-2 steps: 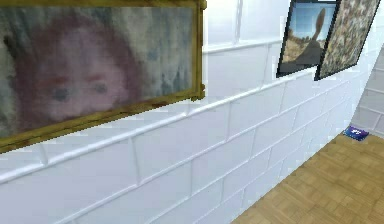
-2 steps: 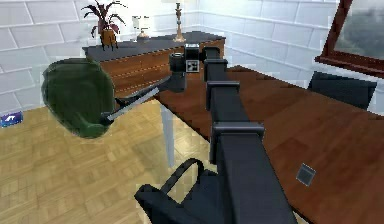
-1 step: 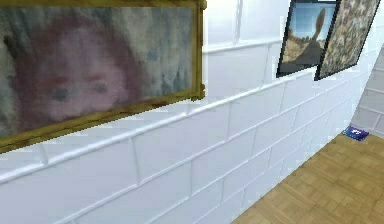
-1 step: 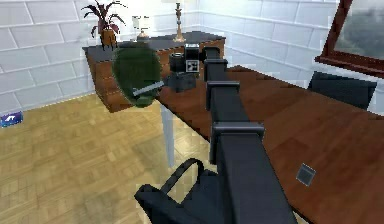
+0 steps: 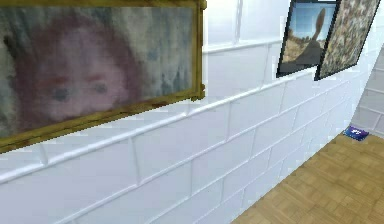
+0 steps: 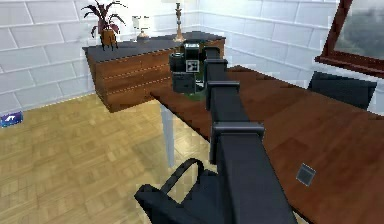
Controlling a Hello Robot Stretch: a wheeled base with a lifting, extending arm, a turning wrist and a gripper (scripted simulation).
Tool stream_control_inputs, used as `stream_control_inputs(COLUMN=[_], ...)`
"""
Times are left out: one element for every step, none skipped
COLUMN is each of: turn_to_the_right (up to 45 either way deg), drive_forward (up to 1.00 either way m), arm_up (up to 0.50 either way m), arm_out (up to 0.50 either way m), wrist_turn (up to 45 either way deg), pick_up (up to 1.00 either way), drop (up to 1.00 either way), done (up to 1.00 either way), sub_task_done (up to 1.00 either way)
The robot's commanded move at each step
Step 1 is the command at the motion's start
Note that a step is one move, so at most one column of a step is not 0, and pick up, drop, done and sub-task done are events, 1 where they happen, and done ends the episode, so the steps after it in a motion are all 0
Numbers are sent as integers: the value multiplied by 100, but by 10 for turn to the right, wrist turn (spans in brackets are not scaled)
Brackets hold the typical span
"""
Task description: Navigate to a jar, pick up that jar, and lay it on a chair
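Observation:
In the arm side view the dark arm bar reaches out over a long brown wooden table. At its far end stand the white marked squares and the gripper, near the table's far corner. A small dark greenish shape sits right at the gripper's end, with tabletop and dresser behind it. I cannot tell whether the gripper holds anything. A black chair stands at the table's near side at the bottom. A second black chair stands at the table's right.
A wooden dresser against the white brick wall carries a potted plant and a candlestick. A small dark square lies on the table. The forward view faces a brick wall close up, with a gold-framed painting and two pictures.

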Motion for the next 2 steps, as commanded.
stream_control_inputs(turn_to_the_right=[0,0], drive_forward=[0,0], arm_up=[0,-36], arm_out=[0,0], wrist_turn=[390,0], pick_up=[0,0], drop=[0,0], done=[0,0], sub_task_done=[0,0])
